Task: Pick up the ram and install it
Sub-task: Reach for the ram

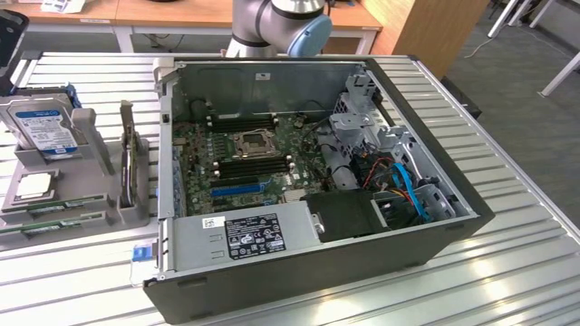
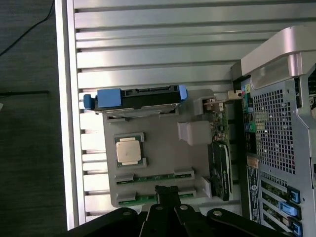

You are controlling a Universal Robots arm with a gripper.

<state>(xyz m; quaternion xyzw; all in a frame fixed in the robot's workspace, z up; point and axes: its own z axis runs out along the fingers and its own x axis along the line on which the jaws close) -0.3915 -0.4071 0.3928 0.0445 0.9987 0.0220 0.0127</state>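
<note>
Above the grey tray [image 2: 163,155], over its 2 green ram sticks [image 2: 150,177], jaws close together and empty.

Exterior view raised, looking down at a slant into the open computer case [image 1: 308,288] on the slatted counter [image 1: 517,224], wrist view nearer, facing straight down past the pincer [image 2: 167,193] onto the grey tray [image 2: 163,158], both share tray, hard drive [image 2: 138,101], case side.

End effector [image 2: 167,195] downward (arm [image 1: 274,24] aloft)
</note>
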